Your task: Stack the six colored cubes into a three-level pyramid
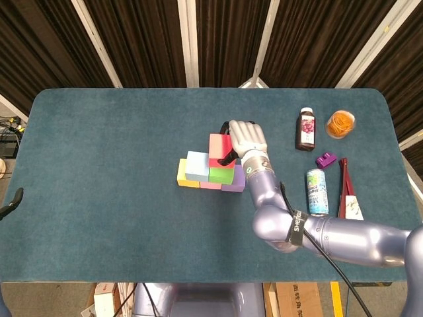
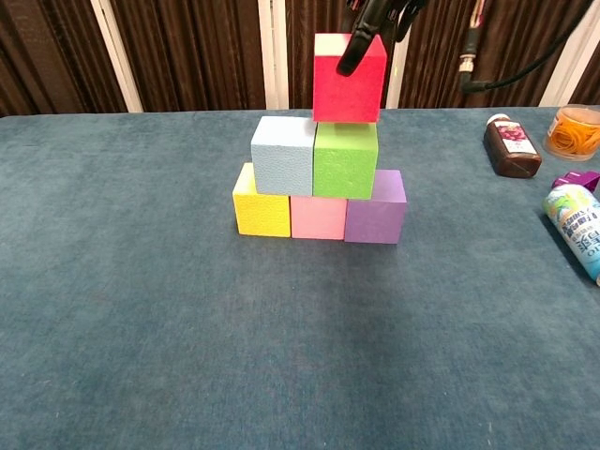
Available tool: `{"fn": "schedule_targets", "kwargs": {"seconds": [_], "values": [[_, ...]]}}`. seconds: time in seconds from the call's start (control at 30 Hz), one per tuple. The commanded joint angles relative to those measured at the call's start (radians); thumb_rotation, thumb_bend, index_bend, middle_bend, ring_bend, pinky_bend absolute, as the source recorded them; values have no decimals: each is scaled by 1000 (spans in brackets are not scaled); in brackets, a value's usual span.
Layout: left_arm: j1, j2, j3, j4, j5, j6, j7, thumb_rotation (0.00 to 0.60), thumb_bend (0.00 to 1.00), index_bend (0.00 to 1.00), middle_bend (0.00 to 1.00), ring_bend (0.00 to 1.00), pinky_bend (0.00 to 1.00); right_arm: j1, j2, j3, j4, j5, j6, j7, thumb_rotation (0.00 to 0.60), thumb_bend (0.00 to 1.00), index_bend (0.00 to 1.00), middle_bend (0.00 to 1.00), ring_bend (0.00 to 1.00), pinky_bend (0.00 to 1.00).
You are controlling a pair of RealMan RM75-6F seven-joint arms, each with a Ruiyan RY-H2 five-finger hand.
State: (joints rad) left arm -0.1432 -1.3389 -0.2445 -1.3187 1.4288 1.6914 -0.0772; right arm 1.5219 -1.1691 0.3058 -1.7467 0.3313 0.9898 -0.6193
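A yellow cube point(image 2: 262, 208), a pink cube point(image 2: 318, 217) and a purple cube point(image 2: 375, 210) form a row on the table. A light blue cube point(image 2: 284, 155) and a green cube point(image 2: 345, 159) sit on top of them. My right hand point(image 1: 246, 138) grips a red cube point(image 2: 349, 81) from the right side, right over the green cube and close to its top; whether they touch I cannot tell. In the head view the red cube point(image 1: 220, 150) covers part of the green cube point(image 1: 222, 175). Only dark fingers point(image 2: 360, 39) show in the chest view. My left hand is partly in sight at the left edge of the head view.
On the right side stand a dark bottle point(image 1: 306, 129), an orange-filled jar point(image 1: 341, 123), a small purple piece point(image 1: 325, 159), a lying printed can point(image 1: 317, 191) and a red-handled tool point(image 1: 345, 188). The teal table point(image 1: 106, 145) ends near the bottom of the head view.
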Motion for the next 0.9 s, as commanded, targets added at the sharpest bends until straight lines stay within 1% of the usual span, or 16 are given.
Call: {"fn": "schedule_targets", "kwargs": {"seconds": [0.03, 0.33, 0.9], "values": [[-1, 4, 2, -2, -1, -7, -5, 600, 318, 129, 0, 0, 0, -8, -13, 15, 9, 1, 2, 0, 600, 198, 444, 388, 308, 137], [-4, 0, 7, -1, 2, -11, 7, 600, 318, 129, 0, 0, 0, -33, -35, 47, 17, -7, 2, -16, 600, 198, 444, 388, 308, 137], [-6, -1, 10, -10, -6, -23, 13, 600, 318, 129, 0, 0, 0, -40, -52, 102, -25, 18, 71, -77, 600, 197, 444, 388, 308, 137]]}}
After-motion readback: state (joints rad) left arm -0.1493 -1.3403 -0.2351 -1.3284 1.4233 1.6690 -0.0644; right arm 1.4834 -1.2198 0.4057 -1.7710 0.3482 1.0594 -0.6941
